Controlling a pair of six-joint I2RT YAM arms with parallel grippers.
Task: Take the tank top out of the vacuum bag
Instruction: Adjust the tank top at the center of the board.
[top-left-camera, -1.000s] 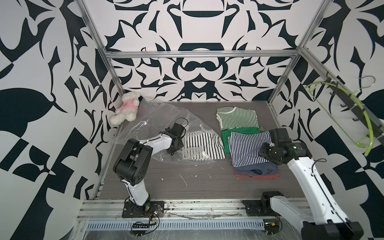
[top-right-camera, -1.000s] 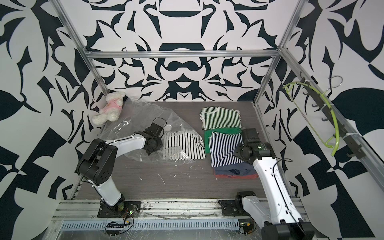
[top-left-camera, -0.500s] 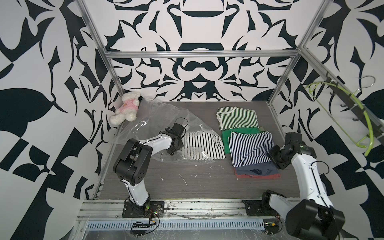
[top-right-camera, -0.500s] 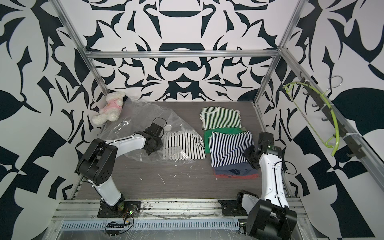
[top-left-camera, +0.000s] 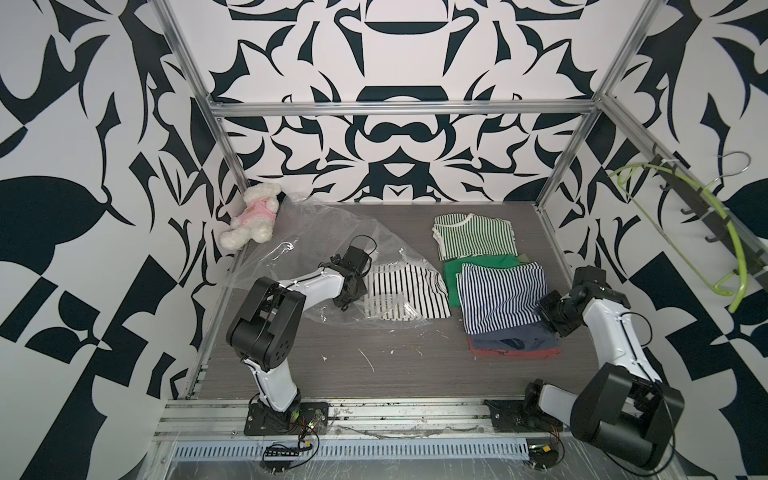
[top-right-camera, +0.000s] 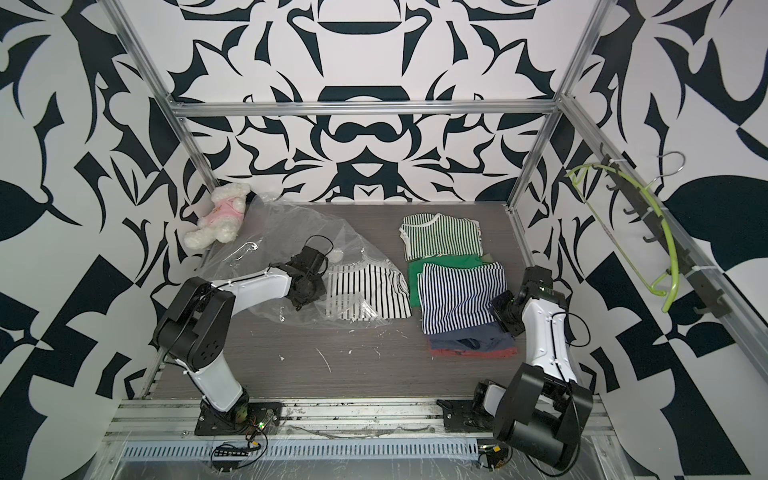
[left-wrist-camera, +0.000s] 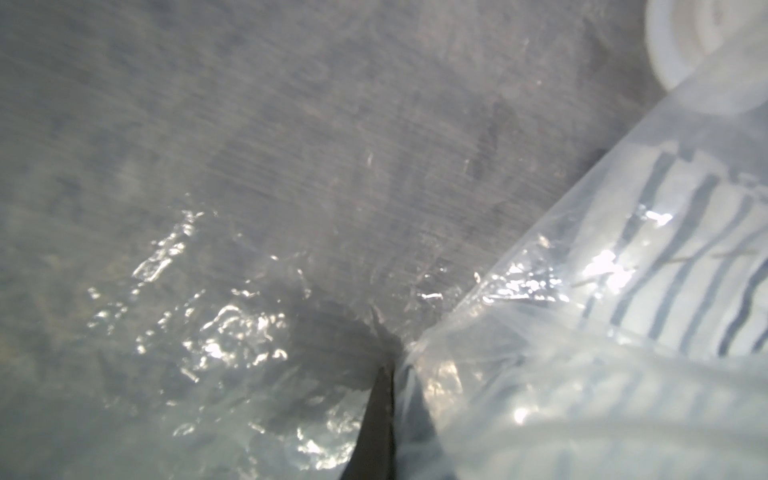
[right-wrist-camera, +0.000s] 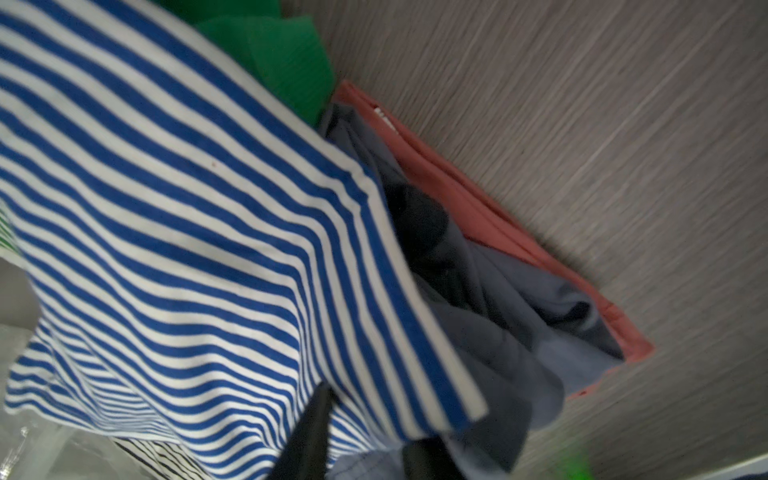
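The vacuum bag (top-left-camera: 316, 232) lies crumpled across the table's left half, and its white valve (left-wrist-camera: 681, 45) shows in the left wrist view. The tank top (top-left-camera: 411, 295), black-and-white striped, lies flat in the bag's mouth. Its left part is under the plastic and its right edge looks bare. My left gripper (top-left-camera: 347, 301) presses down just left of it, shut on the bag's film (left-wrist-camera: 540, 374). My right gripper (top-left-camera: 546, 309) is at the right edge of a blue-striped shirt (top-left-camera: 498, 299). Its fingers (right-wrist-camera: 316, 415) stand close together with the shirt's corner across them. Whether they pinch it is unclear.
The blue-striped shirt tops a pile with a green shirt (top-left-camera: 453, 274), a navy garment (top-left-camera: 511, 338) and a red one (top-left-camera: 515, 353). A green-and-white striped shirt (top-left-camera: 473, 235) lies behind it. A plush toy (top-left-camera: 253, 216) sits in the back left corner. A green hanger (top-left-camera: 731, 249) hangs on the right wall.
My right arm has folded back toward the right wall, and its gripper has slid from over the blue-striped shirt to that shirt's right edge. The left arm, bag and tank top have not moved.
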